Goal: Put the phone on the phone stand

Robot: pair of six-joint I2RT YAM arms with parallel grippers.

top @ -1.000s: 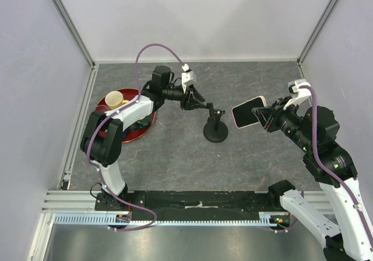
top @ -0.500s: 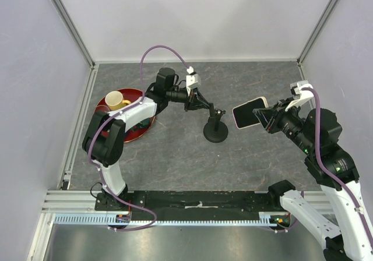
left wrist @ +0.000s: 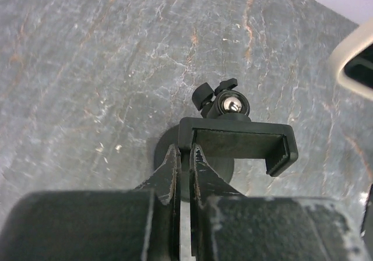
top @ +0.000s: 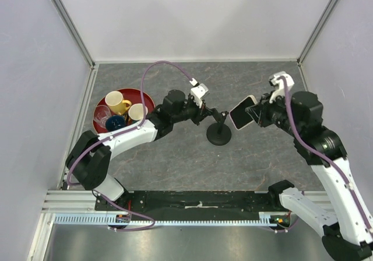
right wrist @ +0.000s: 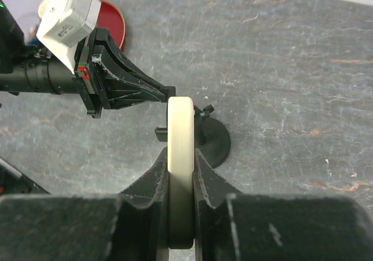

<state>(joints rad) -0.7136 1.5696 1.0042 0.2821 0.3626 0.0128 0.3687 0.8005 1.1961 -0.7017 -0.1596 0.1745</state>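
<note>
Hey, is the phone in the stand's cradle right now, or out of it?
Out. The right gripper holds the phone beside the phone stand, whose cradle shows empty in the left wrist view.

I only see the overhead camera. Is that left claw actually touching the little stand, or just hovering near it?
Observer: Touching. The left wrist camera shows the left gripper pinching one end of the cradle on the stand.
Operator: Anything in the cradle?
Observer: No, it's empty; the phone shows off to one side, apart.
Operator: How is the phone held?
Observer: The right wrist camera shows the right gripper clamping its flat faces, edge toward the lens.
</note>
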